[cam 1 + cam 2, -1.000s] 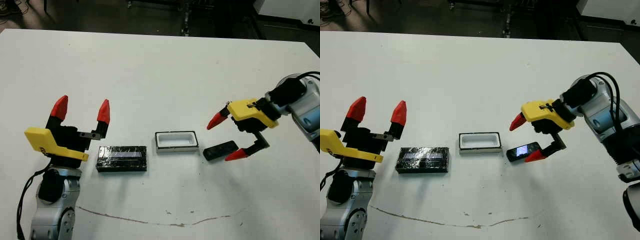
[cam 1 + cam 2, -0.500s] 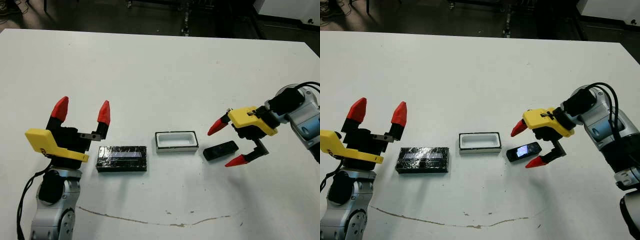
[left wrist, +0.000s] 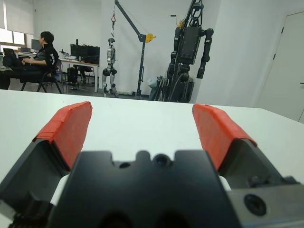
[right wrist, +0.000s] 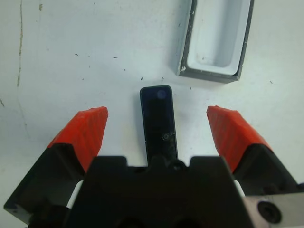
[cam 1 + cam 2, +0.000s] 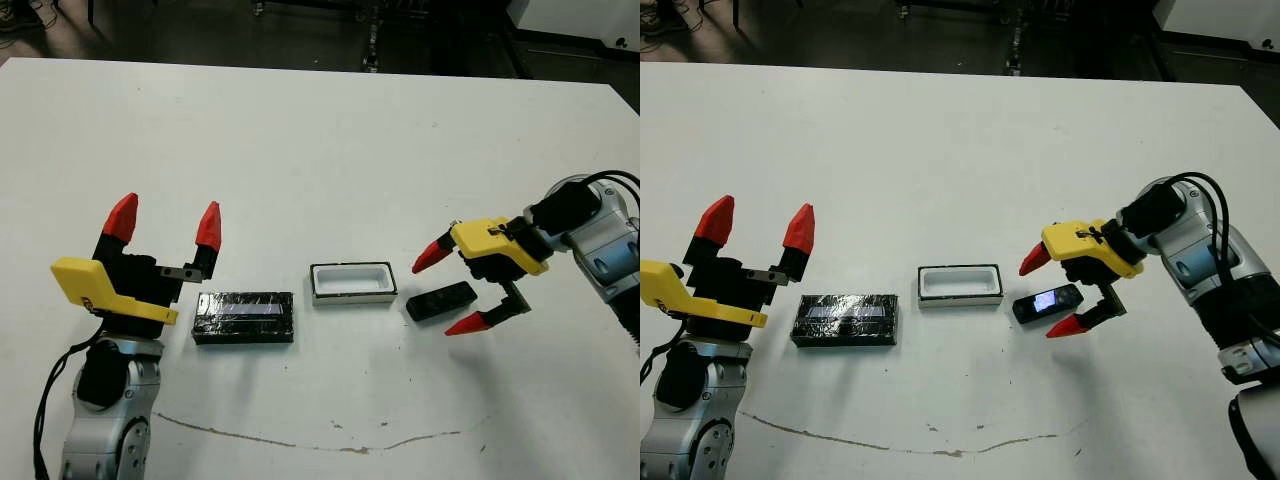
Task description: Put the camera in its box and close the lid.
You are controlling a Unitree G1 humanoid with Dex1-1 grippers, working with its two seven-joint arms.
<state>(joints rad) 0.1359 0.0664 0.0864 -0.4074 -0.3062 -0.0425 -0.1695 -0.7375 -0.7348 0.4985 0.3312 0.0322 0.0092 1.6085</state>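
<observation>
The camera [image 5: 441,300], a thin black bar, lies flat on the table just right of the box [image 5: 351,284], a small white tray with a dark rim. My right gripper [image 5: 446,290] is open and straddles the camera's right end, one red fingertip on each side, not touching it. In the right wrist view the camera [image 4: 159,122] lies between the fingers [image 4: 86,130], pointing at the box [image 4: 216,40]. The lid [image 5: 244,316], glossy black with a pale stripe, lies left of the box. My left gripper [image 5: 164,220] is open, fingers up, beside the lid's left end.
A thin brown line [image 5: 320,440] runs across the table near its front edge. The table's far edge [image 5: 300,68] borders a dark floor. In the left wrist view a person [image 3: 33,59] sits at a desk far beyond the table, near standing robots [image 3: 190,47].
My right gripper has shifted slightly left and settled lower around the camera's right end. The camera, box, lid and left gripper have not moved.
</observation>
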